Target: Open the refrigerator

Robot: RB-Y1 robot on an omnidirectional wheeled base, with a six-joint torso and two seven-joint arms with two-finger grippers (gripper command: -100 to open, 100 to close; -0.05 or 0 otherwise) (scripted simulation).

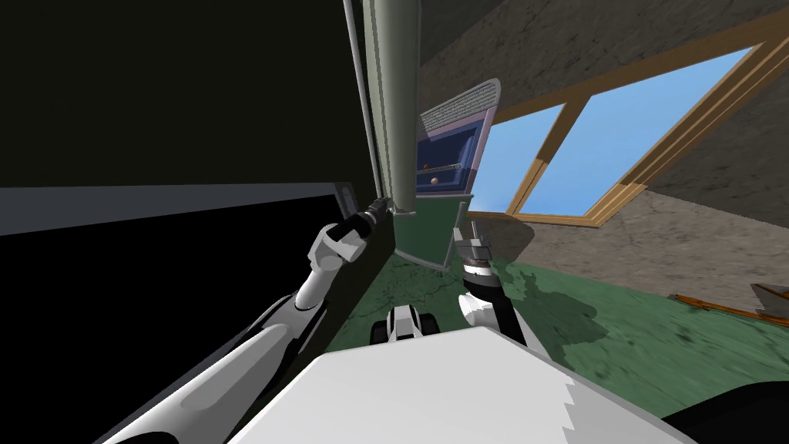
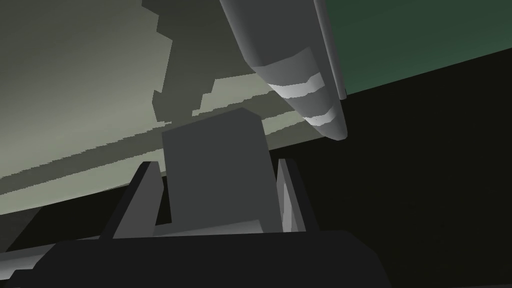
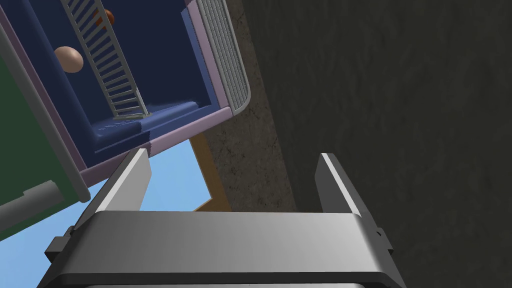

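While the left gripper (image 2: 217, 164) has its two fingers pressed to the sides of a grey block (image 2: 215, 190), apparently the mount at the end of the handle bar (image 2: 295, 75), the right gripper (image 3: 233, 155) hangs with its fingers apart and nothing between them. The refrigerator (image 1: 462, 104) stands straight ahead of the robot. Its door (image 1: 394, 100) stands away from the cabinet, edge-on to the head camera. That exposes the blue interior (image 3: 165, 55), where a peach-coloured ball (image 3: 68, 58) and a small orange thing (image 3: 107, 18) sit beside a wire shelf (image 3: 107, 60). By that look, the door is partly open and the pull is under way.

The main risk seems to lie in the grip. The fingers hold a short, flat-sided block rather than wrapping the bar, so a pull that does not follow the door's arc could slide them off it. The right gripper is near the door's lower edge in the head view, so a wider swing might strike it. The robot also stands close, so the door could meet its body before opening fully. A sharp tug might set the ball rolling.
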